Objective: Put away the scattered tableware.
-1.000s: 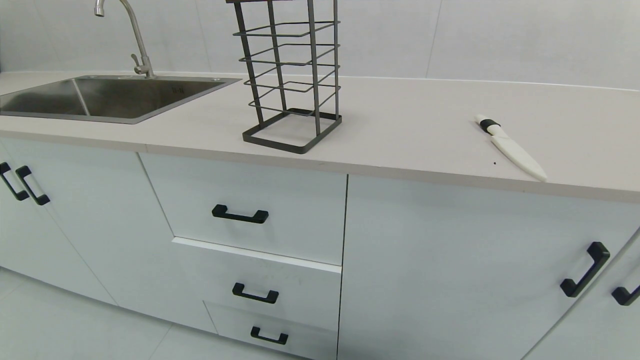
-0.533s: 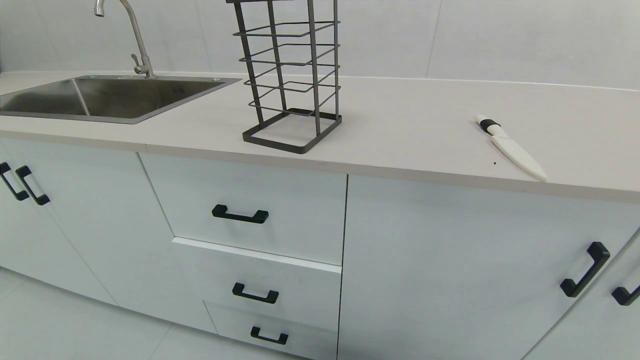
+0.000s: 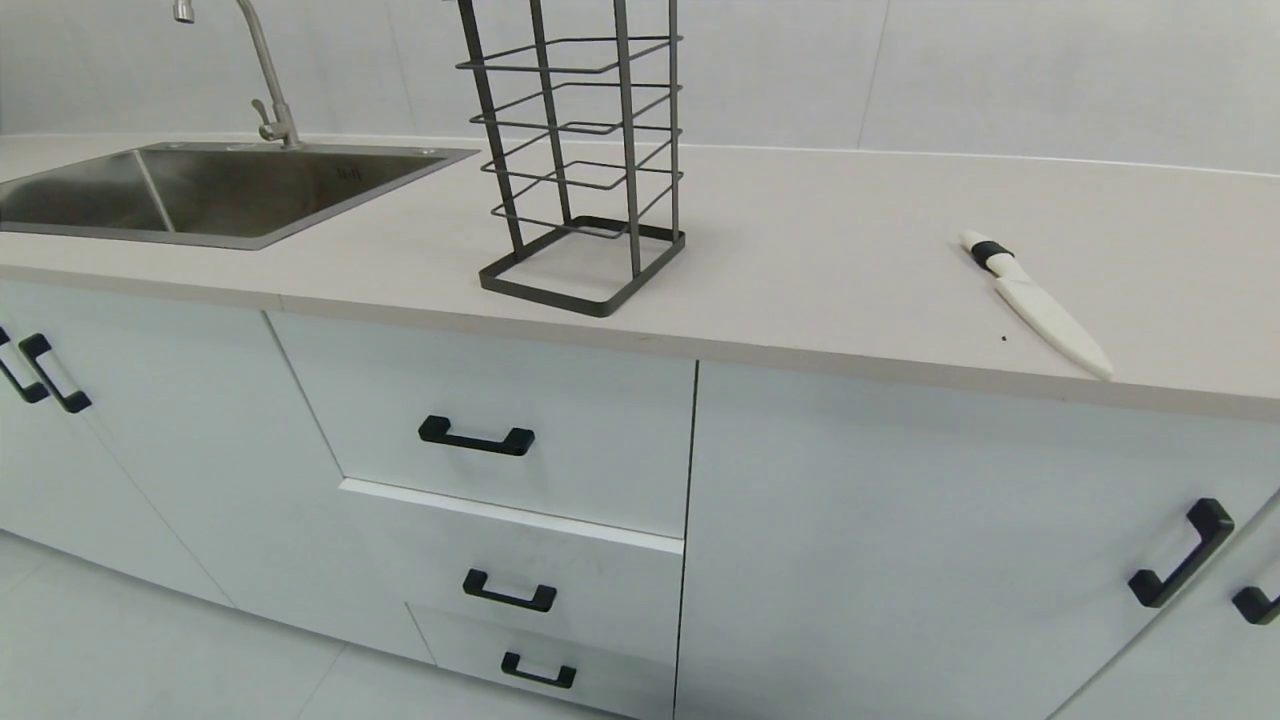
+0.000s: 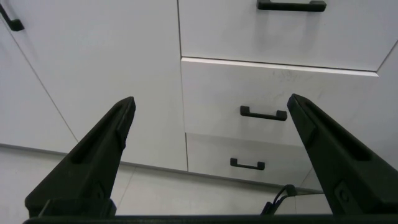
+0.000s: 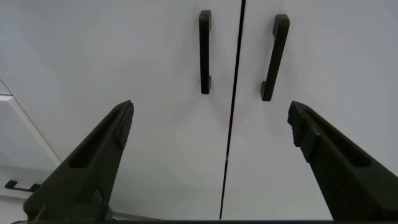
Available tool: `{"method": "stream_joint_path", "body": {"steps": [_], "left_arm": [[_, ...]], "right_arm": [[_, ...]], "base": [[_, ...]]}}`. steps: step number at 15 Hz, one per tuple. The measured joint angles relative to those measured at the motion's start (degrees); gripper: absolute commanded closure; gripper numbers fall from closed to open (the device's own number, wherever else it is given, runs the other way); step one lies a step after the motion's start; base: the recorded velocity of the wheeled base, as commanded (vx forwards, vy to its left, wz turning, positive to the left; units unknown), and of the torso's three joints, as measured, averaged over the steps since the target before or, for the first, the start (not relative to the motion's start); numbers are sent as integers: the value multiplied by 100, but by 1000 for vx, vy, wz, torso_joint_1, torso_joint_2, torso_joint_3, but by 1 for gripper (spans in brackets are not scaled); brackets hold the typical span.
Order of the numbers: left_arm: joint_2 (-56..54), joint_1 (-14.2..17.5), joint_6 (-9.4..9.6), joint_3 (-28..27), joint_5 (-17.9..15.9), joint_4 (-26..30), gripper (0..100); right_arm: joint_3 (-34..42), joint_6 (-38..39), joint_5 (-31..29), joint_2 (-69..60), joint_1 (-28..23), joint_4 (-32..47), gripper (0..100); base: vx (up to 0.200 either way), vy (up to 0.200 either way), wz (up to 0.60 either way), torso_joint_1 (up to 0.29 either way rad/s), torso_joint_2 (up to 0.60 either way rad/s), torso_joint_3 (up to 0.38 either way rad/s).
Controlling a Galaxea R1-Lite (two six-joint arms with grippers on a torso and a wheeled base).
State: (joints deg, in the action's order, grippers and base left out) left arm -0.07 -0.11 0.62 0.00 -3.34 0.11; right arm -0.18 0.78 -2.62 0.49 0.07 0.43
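The knife (image 3: 1035, 303) lay at the front edge of the counter (image 3: 820, 230), well apart from the rack (image 3: 580, 170). Left gripper (image 4: 211, 102) and right gripper (image 5: 211, 106) both gaped wide.

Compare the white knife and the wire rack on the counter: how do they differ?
The knife lies flat; the rack stands upright. The knife is white with a black band on its handle; the rack is dark open wire with nothing in it. The knife sits on the robot's right, blade tip at the front edge of the counter; the rack stands further left, nearer the sink. Both rest on the counter.
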Motion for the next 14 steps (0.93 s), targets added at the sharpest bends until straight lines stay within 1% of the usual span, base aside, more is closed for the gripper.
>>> {"method": "stream_joint_path", "body": {"steps": [3, 6, 10, 13, 14], "left_arm": [[0, 1, 0, 2, 6, -1, 0], [0, 1, -7, 0, 6, 2, 0], [0, 1, -20, 0, 12, -6, 0], [0, 1, -38, 0, 11, -1, 0], [0, 1, -38, 0, 11, -1, 0]], "right_arm": [[2, -7, -2, 2, 2, -7, 0], [2, -7, -2, 0, 2, -2, 0], [-4, -10, -5, 0, 2, -11, 0], [0, -7, -2, 0, 4, -7, 0], [2, -10, 0, 2, 2, -5, 0]], "base": [[0, 0, 0, 19, -9, -12], [0, 0, 0, 167, -131, -113], [0, 0, 0, 198, -614, -194], [0, 0, 0, 251, -487, -222], [0, 0, 0, 144, -466, -232]]}}
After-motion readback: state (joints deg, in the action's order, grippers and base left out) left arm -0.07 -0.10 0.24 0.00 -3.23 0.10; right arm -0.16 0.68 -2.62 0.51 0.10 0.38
